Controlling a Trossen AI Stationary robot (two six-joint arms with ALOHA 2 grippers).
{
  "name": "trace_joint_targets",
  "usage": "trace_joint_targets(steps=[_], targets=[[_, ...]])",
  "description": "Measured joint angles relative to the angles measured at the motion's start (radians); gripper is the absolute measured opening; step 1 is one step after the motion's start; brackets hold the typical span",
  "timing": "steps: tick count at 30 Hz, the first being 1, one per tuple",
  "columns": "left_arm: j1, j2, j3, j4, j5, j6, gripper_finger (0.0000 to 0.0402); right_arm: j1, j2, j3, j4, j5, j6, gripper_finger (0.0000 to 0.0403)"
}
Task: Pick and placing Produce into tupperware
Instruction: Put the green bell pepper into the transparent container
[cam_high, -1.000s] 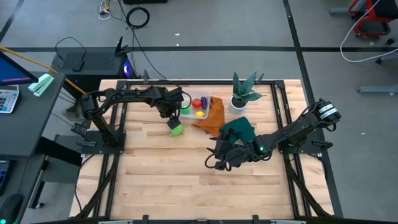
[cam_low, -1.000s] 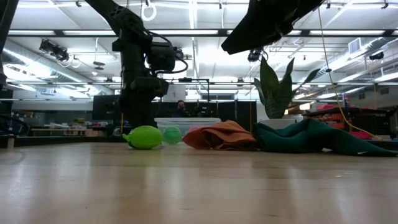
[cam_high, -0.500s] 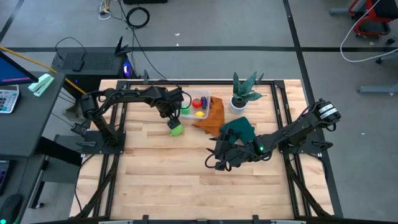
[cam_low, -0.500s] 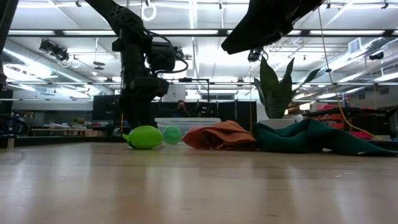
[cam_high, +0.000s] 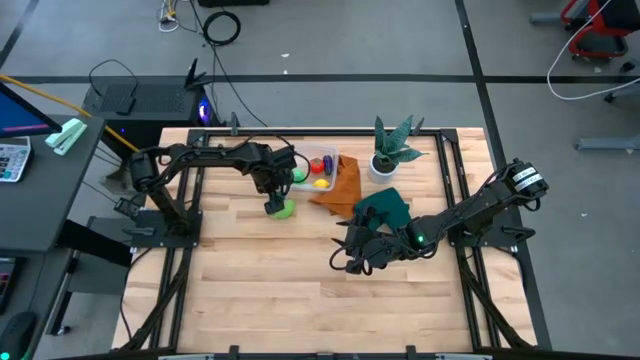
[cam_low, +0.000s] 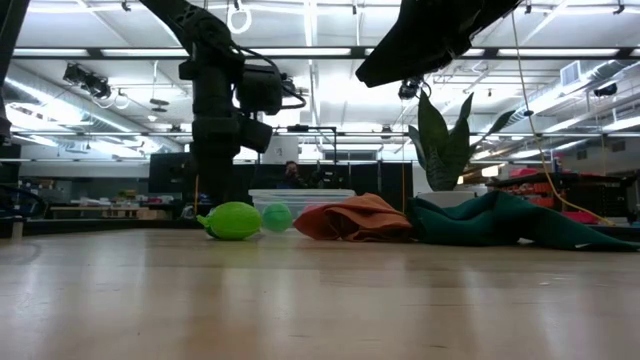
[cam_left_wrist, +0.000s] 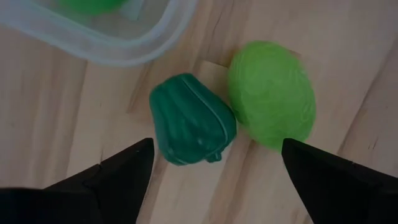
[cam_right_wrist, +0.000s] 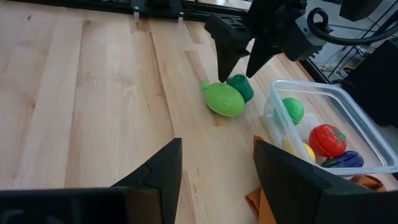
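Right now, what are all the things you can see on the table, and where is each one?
Tub: one, clear, back middle of the table.
Produce in tub: four; green ball, red tomato, a yellow piece, a purple piece.
Produce outside: two; light green piece touching a dark green pepper, on the wood beside the tub.
Cloths: two; orange beside the tub, dark green nearer the middle.
Plant: one, green, white pot, at the back.
Left gripper: open, above the two loose pieces.
Right gripper: hovering mid-table.

One camera looks straight down over the whole desk, another sits level at its surface, and both wrist cameras share the light green produce.
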Motion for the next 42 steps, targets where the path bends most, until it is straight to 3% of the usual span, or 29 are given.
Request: trace_joint_targets(steps=[11,20,42], targets=[[0.001,0.009,0.0,0.009,-0.044,0.034,0.0355,0.0,0.0,0.0,0.0,0.0,0.0,0.0164],[0.006,0.063,0.0,0.008,-0.046,0.033,0.0355,0.0,0.0,0.0,0.003,0.0,0.018,0.0164],[0.006,0.063,-0.001,0.069,-0.046,0.05,0.034,0.0,0.0,0.0,0.004,0.001,0.02,0.0164]])
